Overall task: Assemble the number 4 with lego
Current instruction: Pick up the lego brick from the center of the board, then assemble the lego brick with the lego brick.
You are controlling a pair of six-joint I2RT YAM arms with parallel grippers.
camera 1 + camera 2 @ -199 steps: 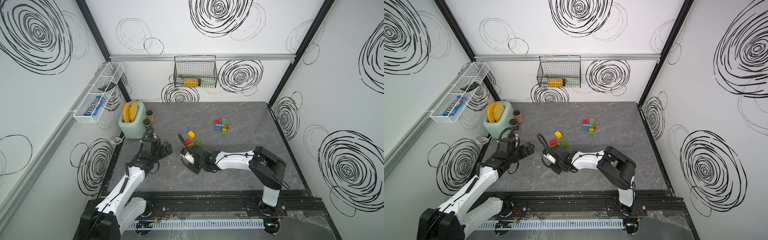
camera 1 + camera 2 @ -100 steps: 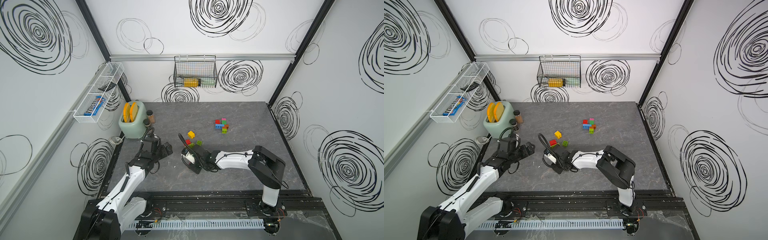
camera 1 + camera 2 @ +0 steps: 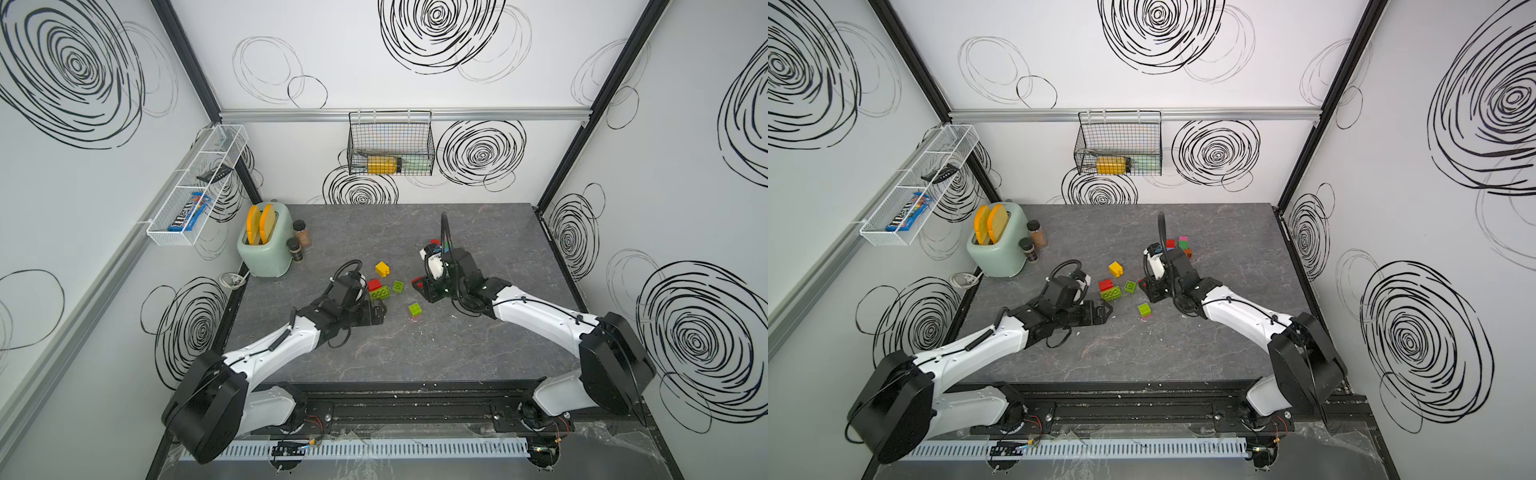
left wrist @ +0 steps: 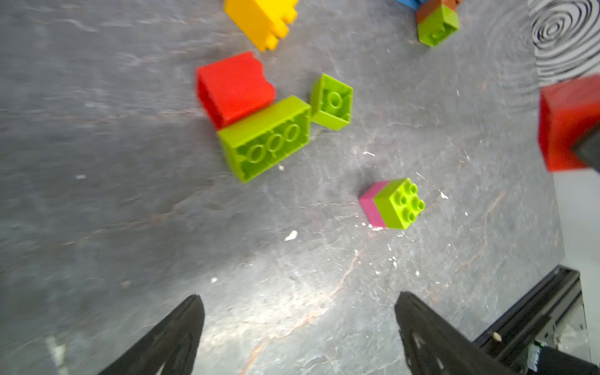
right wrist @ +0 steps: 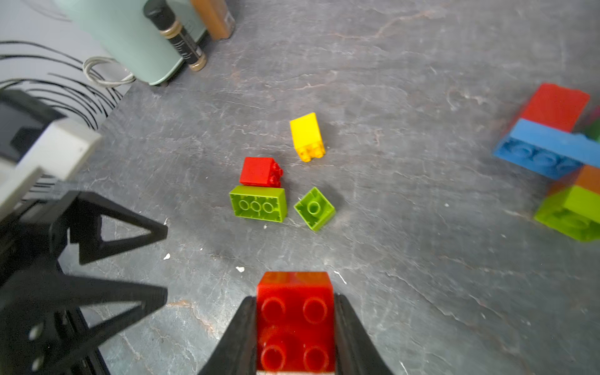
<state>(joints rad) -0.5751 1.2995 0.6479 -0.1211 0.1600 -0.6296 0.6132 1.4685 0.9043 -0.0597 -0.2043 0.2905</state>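
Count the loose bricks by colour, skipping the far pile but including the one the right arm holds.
Yellow brick: 1
Red: 2, lying red brick, held red brick in the right fingers
Lime: 3, long lime brick, small lime brick, stacked lime brick
Pink brick: 1
Total: 7

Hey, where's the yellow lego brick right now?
In both top views the yellow brick lies near the middle of the table, just beyond the loose red brick and the long lime brick, toward the back wall.

Grey marbled table (image 3: 415, 353), loose lego bricks (image 3: 380, 294), mint toaster (image 3: 266, 253), spice jars (image 3: 300, 232)
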